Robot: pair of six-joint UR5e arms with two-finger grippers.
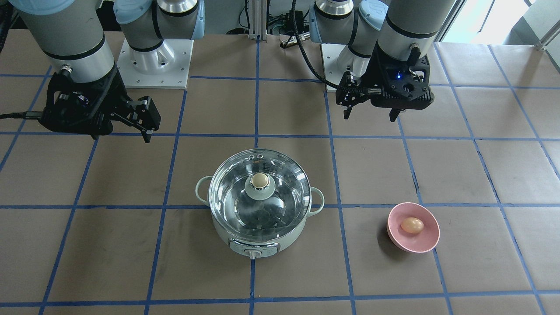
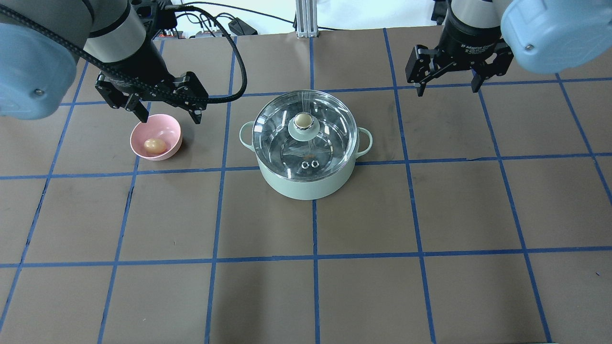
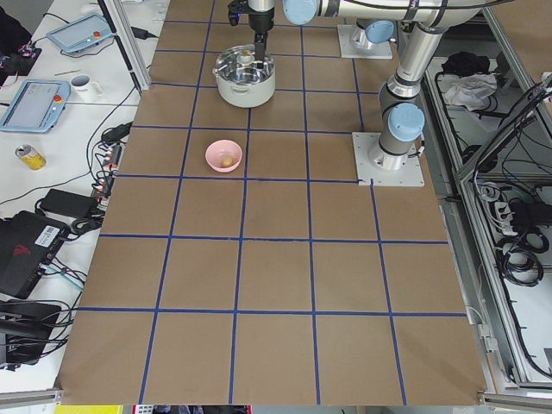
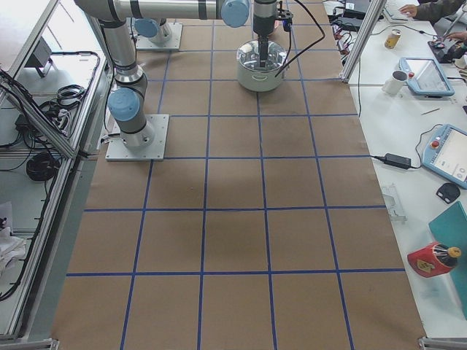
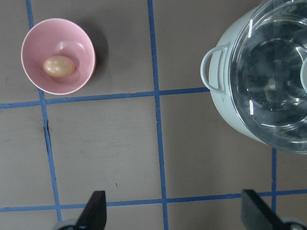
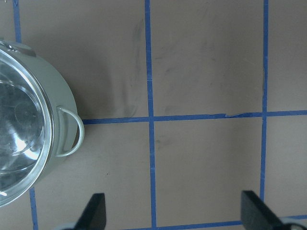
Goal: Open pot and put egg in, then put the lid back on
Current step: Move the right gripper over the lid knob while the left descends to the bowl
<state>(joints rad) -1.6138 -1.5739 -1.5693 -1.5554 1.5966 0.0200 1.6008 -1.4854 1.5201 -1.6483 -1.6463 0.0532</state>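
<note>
The left pincer is released, its two fingers spread wide with nothing between them. It hangs above the bench, clear of everything. In its wrist view, the pink bowl is up on one side and the pot on the other, and both are beyond the fingertips.

The right pincer is also released and empty. It hangs above the bare brown surface on the other side of the pot, and its wrist view shows only a loop handle and part of the pot's wall at the edge.

The pot stands near the middle of the bench, on a crossing of the blue tape lines. Its control knob faces away from the robot. The lid sits closed on the pot, with the beige knob upright in the centre and two small steam holes near the rim on the robot's side.

The egg lies inside the pink bowl, which stands on the bench at the robot's left of the pot, apart from it. Neither pincer touches the egg or the bowl.
</note>
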